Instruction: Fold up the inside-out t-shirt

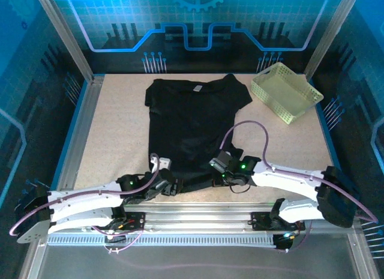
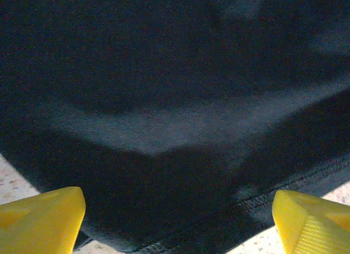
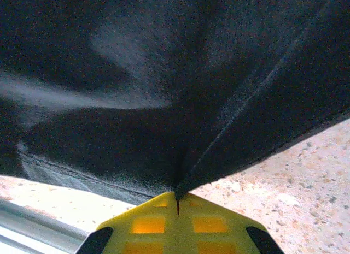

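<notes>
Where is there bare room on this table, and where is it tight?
Bare speckled tabletop lies left of the black fabric t-shirt, and right of it, nearer than the pale yellow-green lattice basket. Crowded: the near edge, where the white left arm and right arm meet the shirt's hem.

Ahead of the left pincer (image 2: 178, 218) the blurred t-shirt (image 2: 175, 101) runs off-frame; that pincer's fingers (image 2: 41, 221) are cropped. A fold of it vanishes between the closed tips of the right pincer (image 3: 176, 202).

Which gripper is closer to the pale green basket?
The right. The right gripper, shut on the near hem of the black t-shirt, lies nearer the basket at the far right; the open left gripper is at the hem farther left.
</notes>
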Robot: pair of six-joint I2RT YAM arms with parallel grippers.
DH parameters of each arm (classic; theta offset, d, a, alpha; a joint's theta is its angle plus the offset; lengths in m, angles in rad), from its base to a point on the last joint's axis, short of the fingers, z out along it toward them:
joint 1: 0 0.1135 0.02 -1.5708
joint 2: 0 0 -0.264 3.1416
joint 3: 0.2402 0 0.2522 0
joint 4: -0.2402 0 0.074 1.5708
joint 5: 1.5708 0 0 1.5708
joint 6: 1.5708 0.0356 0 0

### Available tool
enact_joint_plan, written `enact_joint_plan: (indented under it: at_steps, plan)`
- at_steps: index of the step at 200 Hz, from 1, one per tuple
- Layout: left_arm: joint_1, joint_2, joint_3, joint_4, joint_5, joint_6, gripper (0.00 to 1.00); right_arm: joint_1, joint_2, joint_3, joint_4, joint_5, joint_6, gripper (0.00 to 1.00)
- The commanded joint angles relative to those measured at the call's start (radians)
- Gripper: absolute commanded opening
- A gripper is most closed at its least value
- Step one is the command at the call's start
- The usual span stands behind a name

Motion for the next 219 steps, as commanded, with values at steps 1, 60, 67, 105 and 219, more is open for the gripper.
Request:
enact_joint_plan:
  at_steps: [1,60,67,105,219]
  plan:
    - [-0.057,0.018,0.039,0.072,-0.052,0.1,0.9,0.016,-0.072,0.074,-0.09,0.044,-0.011,0.0]
    - [-0.1,0.192,0.125,0.349,0.002,0.299,0.99,0.015,-0.107,0.183,-0.133,0.041,-0.038,0.0]
    - [-0.1,0.213,0.144,0.337,-0.022,0.305,0.99,0.015,-0.107,0.189,-0.132,0.042,-0.041,0.0]
    - [-0.1,0.327,0.217,0.28,-0.149,0.314,0.99,0.007,-0.121,0.217,-0.142,0.059,-0.051,0.0]
    - [-0.091,0.309,0.256,0.242,-0.264,0.291,0.05,-0.048,-0.178,0.223,-0.164,0.078,-0.115,0.25]
